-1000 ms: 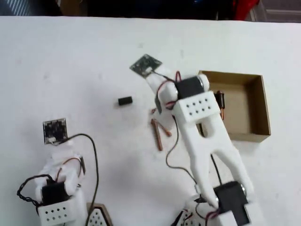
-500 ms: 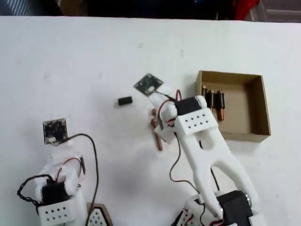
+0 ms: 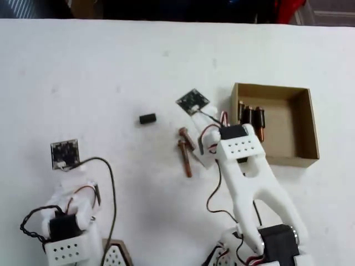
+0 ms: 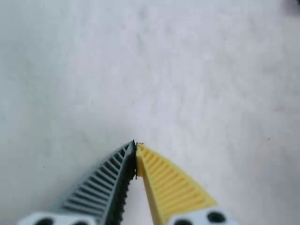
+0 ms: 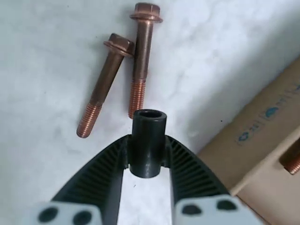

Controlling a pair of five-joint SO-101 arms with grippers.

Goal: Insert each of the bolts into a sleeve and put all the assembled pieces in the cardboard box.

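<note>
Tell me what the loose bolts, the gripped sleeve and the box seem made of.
The bolts: metal, probably copper-plated; reddish sheen, cut threads. The sleeve: matte black, plastic or blackened metal, hard to tell. The box: brown cardboard, dull, with raw-cut edges.

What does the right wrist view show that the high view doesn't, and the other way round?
Right wrist view: a black cylindrical sleeve clamped in the right hand, its hollow end facing the camera. High view: a second black sleeve lying loose on the white table, and the left arm near the table's front edge. Both: two copper-coloured bolts lying beside the brown cardboard box.
</note>
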